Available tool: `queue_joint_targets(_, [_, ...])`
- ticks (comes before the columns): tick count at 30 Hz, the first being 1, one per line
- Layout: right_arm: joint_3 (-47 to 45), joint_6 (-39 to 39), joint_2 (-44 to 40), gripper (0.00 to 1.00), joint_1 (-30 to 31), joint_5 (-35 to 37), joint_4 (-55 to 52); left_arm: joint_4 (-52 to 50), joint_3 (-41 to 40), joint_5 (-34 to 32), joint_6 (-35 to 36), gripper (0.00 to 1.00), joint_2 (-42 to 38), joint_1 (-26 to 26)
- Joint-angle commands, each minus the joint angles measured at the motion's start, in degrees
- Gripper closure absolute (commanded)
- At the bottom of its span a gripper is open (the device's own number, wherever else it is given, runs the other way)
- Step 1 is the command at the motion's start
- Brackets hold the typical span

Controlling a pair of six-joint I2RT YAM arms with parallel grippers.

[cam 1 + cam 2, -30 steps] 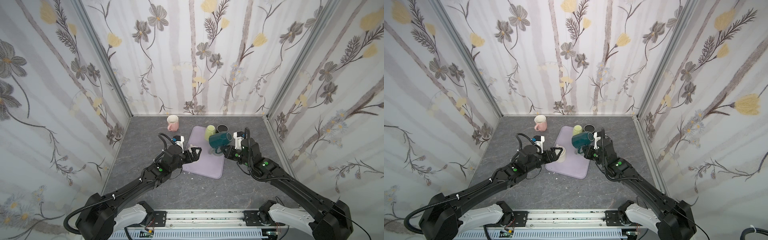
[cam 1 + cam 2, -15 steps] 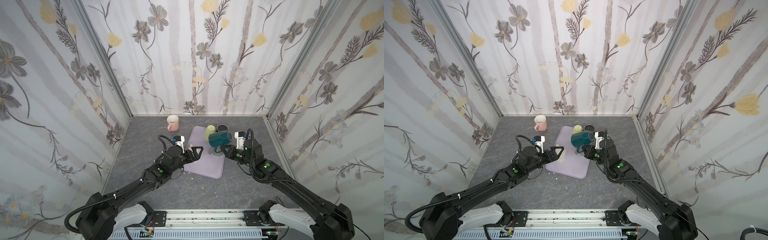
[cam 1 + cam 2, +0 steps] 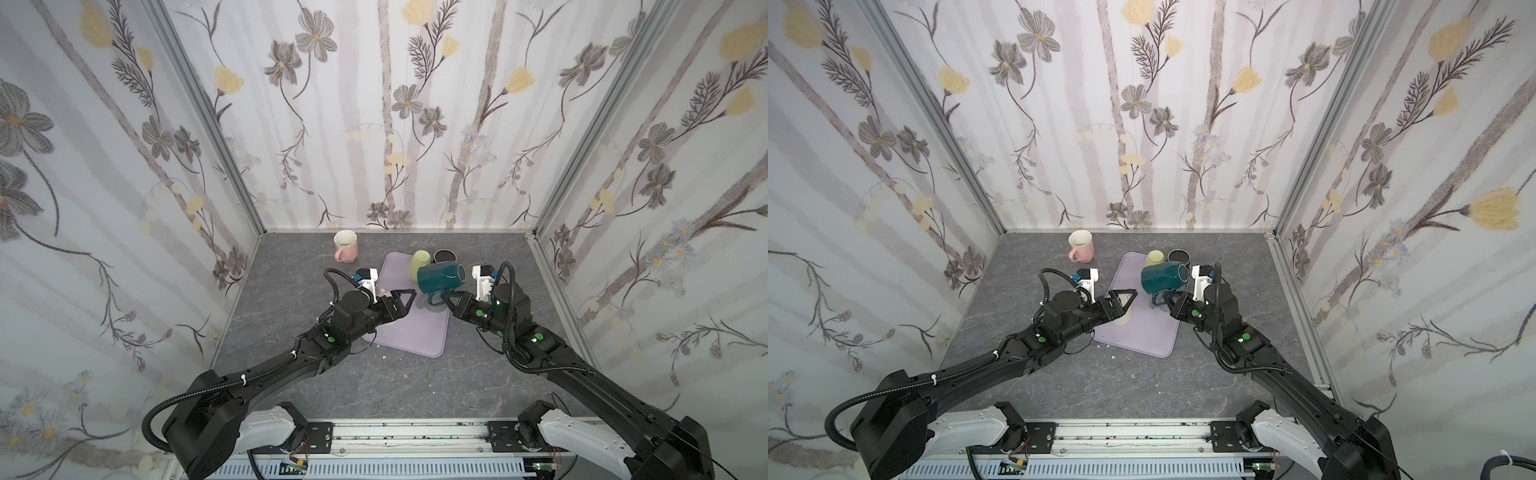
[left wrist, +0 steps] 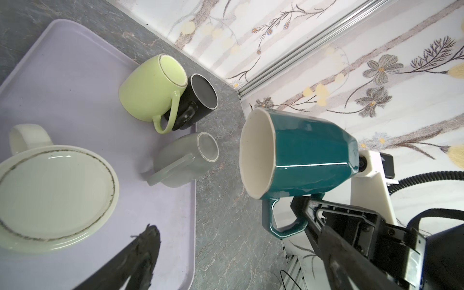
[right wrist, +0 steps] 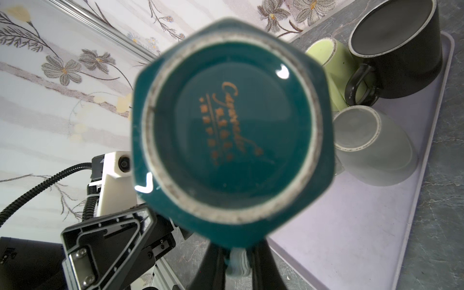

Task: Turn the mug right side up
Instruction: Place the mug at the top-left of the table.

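Observation:
A dark teal mug hangs in the air over the right edge of the lavender tray, lying on its side. Its cream-lined mouth faces my left arm and its base faces the right wrist camera. My right gripper is shut on the mug's handle from below. My left gripper stands open just left of the mug, above an upside-down white mug on the tray, with nothing between its fingers.
A light green mug and a grey mug sit bottom-up on the tray's far and right parts. A black mug stands bottom-up beside them. A pink mug stands upright at the back left. Patterned walls enclose three sides.
My left gripper has edged slightly toward the teal mug. The teal mug has stayed almost in place in the right gripper.

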Motion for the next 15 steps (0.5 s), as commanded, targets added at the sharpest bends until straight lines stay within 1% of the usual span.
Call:
queue_joint_targets(1, [-0.4,0.9,-1.3,0.98,-0.2,-1.0,9.8,5.8,0.6,0.1,-1.2,0.01,0.7,-0.4])
queue_joint_targets(8, [-2.3,2.6,-3.6,0.98,-0.6,-1.7,13.7,9.5,2.0,1.1,-1.6,0.08,1.7,-1.7])
queue_joint_targets(9, [-2.6,2.9,-4.0,0.98,-0.6,-1.7,14.4,10.3,2.0,1.5,-2.0,0.09,3.3,-1.9])
queue_joint_targets(15, [-2.7,3.0,-5.1,0.97,-0.9,-2.0,15.7,13.8,3.8,4.9,-2.9,0.17,6.6,-2.7])
